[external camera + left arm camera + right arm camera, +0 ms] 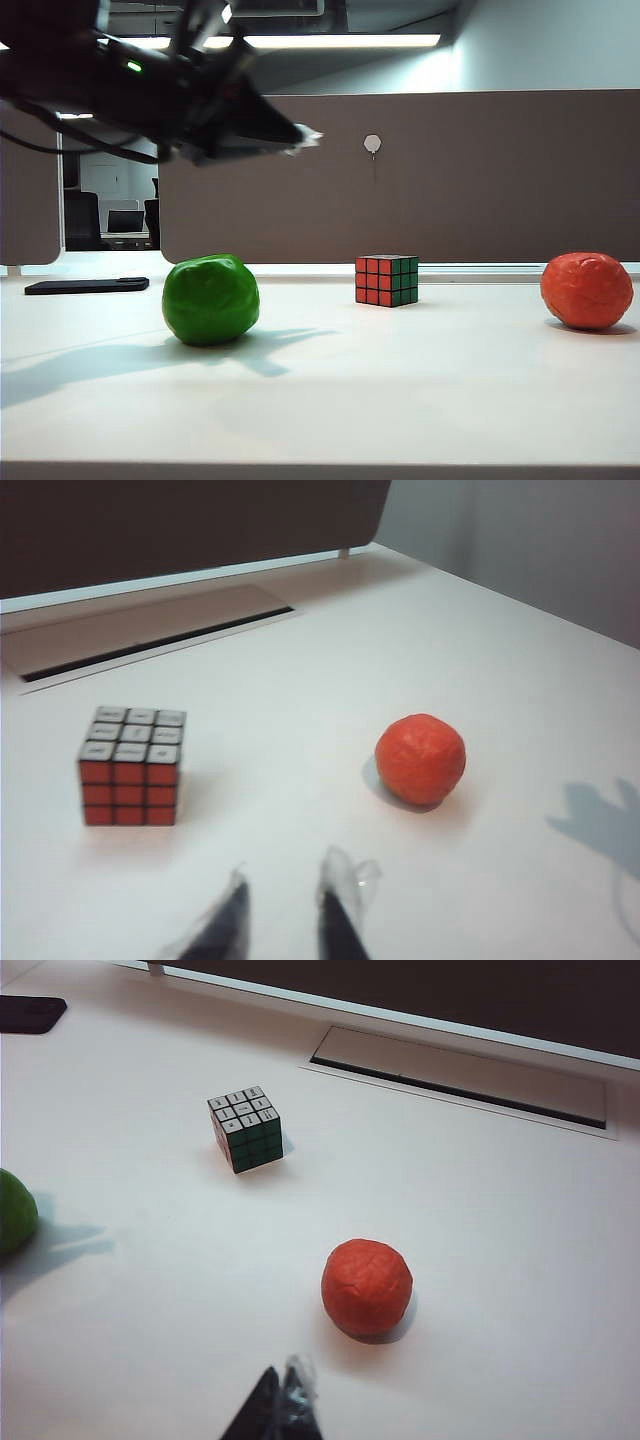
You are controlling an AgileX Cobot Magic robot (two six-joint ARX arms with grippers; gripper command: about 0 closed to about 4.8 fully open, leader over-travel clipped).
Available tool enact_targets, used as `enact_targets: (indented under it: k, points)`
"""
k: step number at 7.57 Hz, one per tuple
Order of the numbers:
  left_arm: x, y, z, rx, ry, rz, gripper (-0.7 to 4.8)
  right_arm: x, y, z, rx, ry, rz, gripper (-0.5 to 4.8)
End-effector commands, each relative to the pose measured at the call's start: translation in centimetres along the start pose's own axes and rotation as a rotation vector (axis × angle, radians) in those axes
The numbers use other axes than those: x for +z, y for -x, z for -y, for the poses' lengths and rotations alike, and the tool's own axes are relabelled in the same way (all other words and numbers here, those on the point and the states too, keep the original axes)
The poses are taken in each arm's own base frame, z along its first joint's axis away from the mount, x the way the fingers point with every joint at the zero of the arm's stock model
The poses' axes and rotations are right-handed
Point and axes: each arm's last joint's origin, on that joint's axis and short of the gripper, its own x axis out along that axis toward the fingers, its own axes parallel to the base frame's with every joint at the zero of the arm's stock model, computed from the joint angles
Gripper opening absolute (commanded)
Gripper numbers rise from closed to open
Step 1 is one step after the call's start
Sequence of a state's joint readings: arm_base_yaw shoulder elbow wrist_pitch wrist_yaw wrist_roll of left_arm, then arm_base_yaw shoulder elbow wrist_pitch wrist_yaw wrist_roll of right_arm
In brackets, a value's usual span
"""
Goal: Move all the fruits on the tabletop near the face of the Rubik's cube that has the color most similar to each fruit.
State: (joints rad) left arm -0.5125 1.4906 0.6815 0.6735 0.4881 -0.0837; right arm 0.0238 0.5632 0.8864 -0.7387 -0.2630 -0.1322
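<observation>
Grey-brown partition panels back the white worktop, and nothing on it has been sorted yet.

At far left a dark flat object lies near the rear edge. Next comes the green fruit, resting on the worktop, well left of the Rubik's cube. My left pincer hangs in the air above and to the right of that fruit, tips aimed toward the right and slightly down; in its wrist view the fingers stand a little apart with nothing between them.

The cube sits mid-worktop, turned corner-on to the exterior camera: red face toward the left front, green face toward the right front. It has no long axis, and neither do the round fruits.

At far right the orange-red fruit rests well apart from the cube. My right pincer hovers near it, holding nothing; its tips are shut together.

I judge this the approach step. Each fruit lies on the side of the wrong face, so the next move calls for descending onto one fruit, clamping it, and carrying it past the cube.
</observation>
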Motion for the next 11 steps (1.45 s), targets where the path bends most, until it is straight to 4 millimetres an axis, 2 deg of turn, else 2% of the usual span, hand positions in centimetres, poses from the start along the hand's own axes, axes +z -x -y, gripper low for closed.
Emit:
enact_targets:
  k: [1,2,3,4,6,7,8,9,10,11]
  points:
    - [1.2,-6.3,0.7,-0.127,-0.035,0.022,2.67,0.0,0.0,0.0,0.001,0.0,0.005,-0.01]
    - [1.2,-6.9,1.0,-0.141,-0.037,0.022,2.82,0.0,0.0,0.0,0.001,-0.001,0.003,-0.01]
    - [1.0,-8.8,2.0,-0.181,-0.041,0.015,3.57,-0.1,0.0,0.0,0.002,-0.004,-0.007,-0.01]
    - [-0.3,-11.5,3.0,-0.227,-0.034,-0.017,4.74,-0.3,0.0,-0.1,0.005,-0.009,-0.026,-0.01]
    - [-1.8,-14.0,3.3,-0.224,-0.006,-0.083,4.79,-0.3,0.0,-0.1,0.006,-0.008,-0.026,-0.01]
    - [-1.9,-14.1,3.5,-0.227,-0.002,-0.095,4.79,-0.3,0.0,-0.1,0.006,-0.008,-0.025,-0.01]
    - [-1.9,-14.2,3.5,-0.224,0.002,-0.117,4.79,-0.3,0.0,-0.1,0.006,-0.008,-0.025,-0.01]
    - [-0.5,-16.1,4.4,-0.227,-0.064,-0.212,4.79,-0.3,0.0,-0.1,0.006,-0.008,-0.025,-0.01]
    - [0.2,-17.4,4.5,-0.222,-0.069,-0.231,4.79,-0.3,0.0,-0.1,0.006,-0.008,-0.025,-0.01]
    - [0.0,-18.5,4.6,-0.227,-0.061,-0.259,4.79,-0.3,0.0,-0.1,0.006,-0.008,-0.025,-0.01]
